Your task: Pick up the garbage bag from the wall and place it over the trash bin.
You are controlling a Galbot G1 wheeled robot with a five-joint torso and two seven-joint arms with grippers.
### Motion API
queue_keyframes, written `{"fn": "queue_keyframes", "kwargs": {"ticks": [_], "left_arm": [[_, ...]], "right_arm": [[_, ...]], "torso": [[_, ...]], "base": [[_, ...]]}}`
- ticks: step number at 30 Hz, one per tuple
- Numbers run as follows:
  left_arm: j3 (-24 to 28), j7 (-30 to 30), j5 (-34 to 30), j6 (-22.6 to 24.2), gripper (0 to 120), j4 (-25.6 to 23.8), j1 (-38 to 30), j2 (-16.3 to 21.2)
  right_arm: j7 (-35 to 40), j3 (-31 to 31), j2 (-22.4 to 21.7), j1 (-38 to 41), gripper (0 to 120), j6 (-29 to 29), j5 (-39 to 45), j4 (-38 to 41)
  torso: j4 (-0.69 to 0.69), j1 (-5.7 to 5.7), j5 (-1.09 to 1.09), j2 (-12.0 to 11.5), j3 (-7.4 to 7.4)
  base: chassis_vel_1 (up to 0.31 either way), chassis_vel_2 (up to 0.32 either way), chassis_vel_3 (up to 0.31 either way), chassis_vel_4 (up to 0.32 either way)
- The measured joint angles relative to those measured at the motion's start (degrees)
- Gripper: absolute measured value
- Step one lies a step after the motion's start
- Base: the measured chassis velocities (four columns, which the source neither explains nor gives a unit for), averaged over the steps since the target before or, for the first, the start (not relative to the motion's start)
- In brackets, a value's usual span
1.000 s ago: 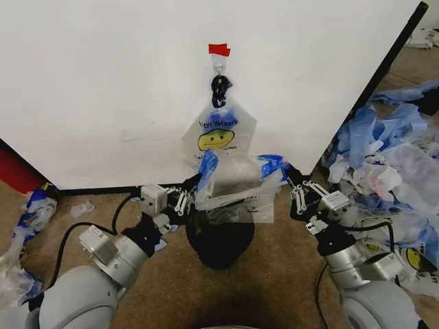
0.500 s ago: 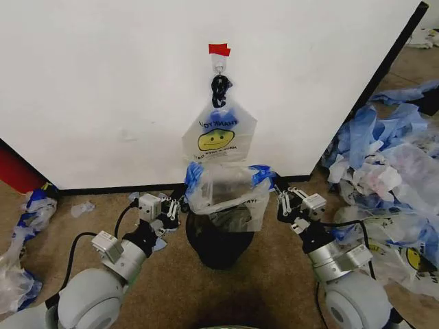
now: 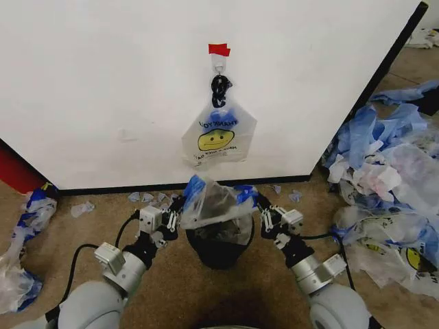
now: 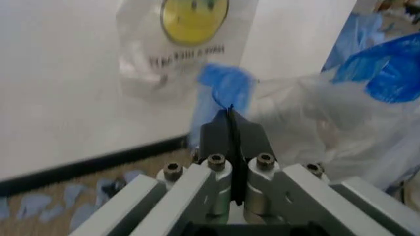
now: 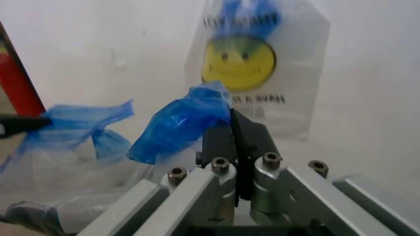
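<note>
Stretched between both grippers at lower centre of the head frame, directly above the trash bin (image 3: 219,250): a translucent garbage bag (image 3: 216,209), mouth spread wide, body sagging down into the bin's top. Clamped tight on the bag's blue handle at its left corner, the left gripper (image 3: 180,209) (jaws fully closed in the left wrist view (image 4: 231,129), a pinch of blue plastic poking out above the tips). Likewise closed hard on the opposite blue handle, the right gripper (image 3: 259,205), at the bag's right corner; in the right wrist view (image 5: 233,130) a crumpled blue wad (image 5: 180,125) bunched beside the shut jaws. Higher up, centre of the head frame, on the wall (image 3: 103,89): a second bag (image 3: 218,140) with yellow smiley face and dark print, hanging from a hook (image 3: 219,66) under a strip of red tape (image 3: 219,49), a black chain-like strap at the top. Along the wall's foot, a black trim line and small blue scraps (image 3: 147,197) on the brown carpet. Heaped at right of the frame, a loose pile of bags (image 3: 387,171), blue and clear. At far left, a red object (image 3: 17,171) beside the wall's edge, more crumpled plastic (image 3: 20,240) below it.
</note>
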Motion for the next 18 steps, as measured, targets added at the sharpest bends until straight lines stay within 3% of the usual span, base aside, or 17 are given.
{"fn": "queue_keyframes", "kwargs": {"ticks": [18], "left_arm": [[5.63, -3.15, 0.65, -0.51, 0, 3.17, 1.40, -0.56]], "right_arm": [[2.08, 3.28, -1.17, -6.87, 0, 0.29, -1.38, -2.99]], "torso": [[0.00, 0.00, 0.01, 0.00, 0.00]], "base": [[0.000, 0.000, 0.000, 0.000]]}}
